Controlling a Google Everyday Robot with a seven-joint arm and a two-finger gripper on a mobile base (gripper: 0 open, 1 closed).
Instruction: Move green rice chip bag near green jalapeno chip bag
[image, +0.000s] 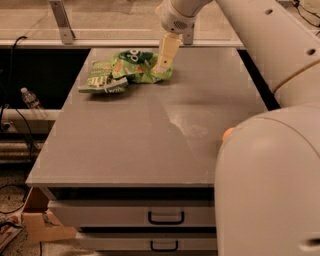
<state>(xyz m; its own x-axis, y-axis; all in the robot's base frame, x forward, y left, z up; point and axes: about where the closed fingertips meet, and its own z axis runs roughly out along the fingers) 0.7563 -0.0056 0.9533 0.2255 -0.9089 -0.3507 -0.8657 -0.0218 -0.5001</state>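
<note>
Over the far part of the desk (125, 145), close to the far edge and about midway between the far-left and far-right corners: the gripper (161, 66). Cream-coloured, tapered, pointing down and leaning slightly toward the left edge. Tip at the right end of the green rice chip bag (137, 70), where the foil is crinkled. Clamped on it, apart or together: cannot tell.

Near the far edge, left of the desk's middle: the green rice chip bag, lying flat and crumpled. Bright light green, with a dark green round logo facing up on its far side and orange-tan chip pictures toward the near side.

Just beside it, on the side of the left edge and a little nearer the front: the green jalapeno chip bag (102, 82). Smaller, darker olive green, with pale lettering. Touching the bigger bag or partly tucked under it; which of the 2, cannot tell.

Reaching in from the right, across the far-right corner, down to the gripper: the white arm (250, 30). Covering the front-right corner: the large white robot body (270, 190), with 1 small orange spot (227, 134) at its left rim.

Below the front edge: 2 drawers (110, 217), 1 above the other, each with a dark handle (166, 217). Past the left edge, lower down: a plastic water bottle (31, 102). On the floor by the front-left corner: a cardboard box (42, 225). Beyond the far edge, toward the far-left corner: a slanted metal post (62, 20).
</note>
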